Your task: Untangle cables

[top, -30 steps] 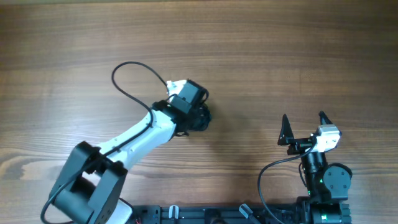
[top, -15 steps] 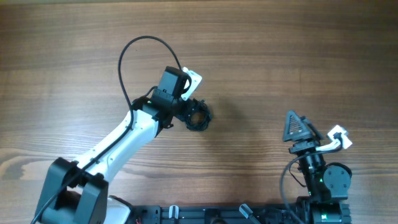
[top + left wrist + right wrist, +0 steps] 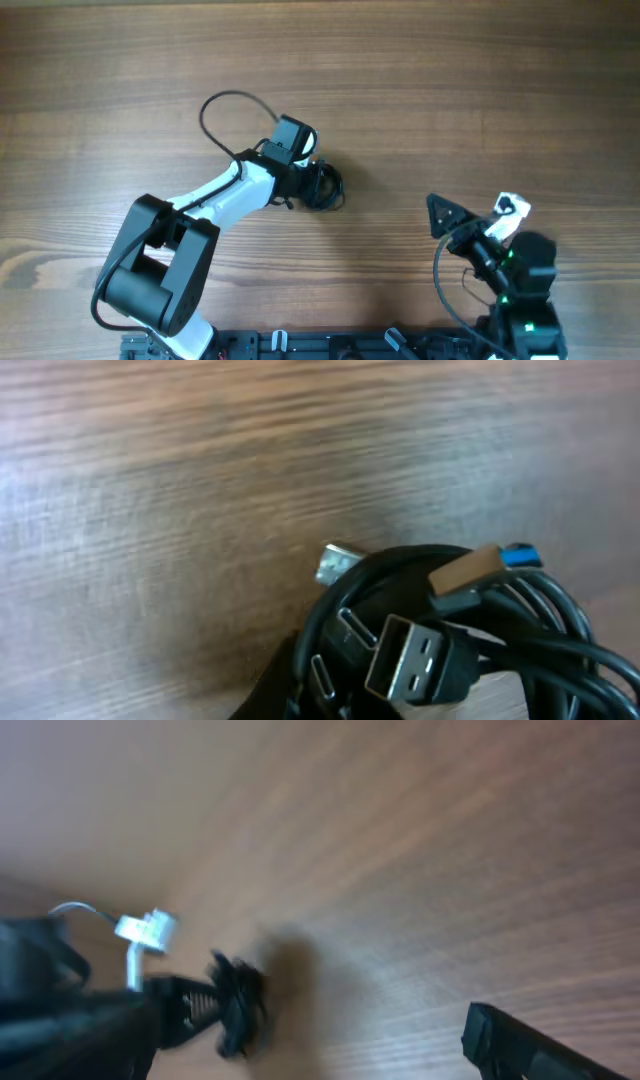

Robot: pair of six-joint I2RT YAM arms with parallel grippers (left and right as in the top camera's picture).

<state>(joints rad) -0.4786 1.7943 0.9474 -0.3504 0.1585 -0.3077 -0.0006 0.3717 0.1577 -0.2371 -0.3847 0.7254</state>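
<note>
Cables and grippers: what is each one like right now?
cables: tangled in one bundle, lying on the table.
left gripper: right at the bundle; shut.
right gripper: looks open, holding nothing, well apart from the bundle.

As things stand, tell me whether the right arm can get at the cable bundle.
Probably yes, though crowded. Only bare wood shows between the right gripper and the cable bundle, but the left gripper sits at the bundle's left side.
</note>
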